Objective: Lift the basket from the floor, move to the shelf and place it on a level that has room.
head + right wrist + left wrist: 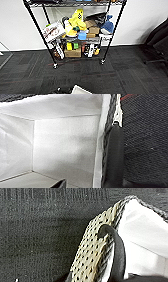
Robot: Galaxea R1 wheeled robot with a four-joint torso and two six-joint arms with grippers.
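Tool state first: neither tool's jaws can be made out, so I cannot tell whether either is apart, together or clamped on anything. In the left wrist view one dark loop handle point(119, 253) curves up along the woven side of the basket point(92, 255), close to the camera; whether the left tool has hold of it cannot be told. In the right wrist view a second dark loop handle point(113, 156) stands against the basket's dark rim, with the white lining point(65, 144) of the inside beside it and dark carpet on the other side of the rim.

One basket is present. In the head view a corner of its white lining point(81, 90) shows at 6 o'clock, at the frame's lower edge, well apart from the shelf. Whether it rests on the floor point(120, 72) or is lifted cannot be told.

One shelf point(75, 30) stands at 12 o'clock against a white wall, a black wire rack on small casters. Three tiers can be counted: the top tier point(75, 3) at the upper edge, and two lower ones crowded with toys and boxes, among them a yellow toy point(76, 21), a blue plush point(108, 25) and a brown carton point(73, 53). One dark chair point(157, 42) sits at 3 o'clock.
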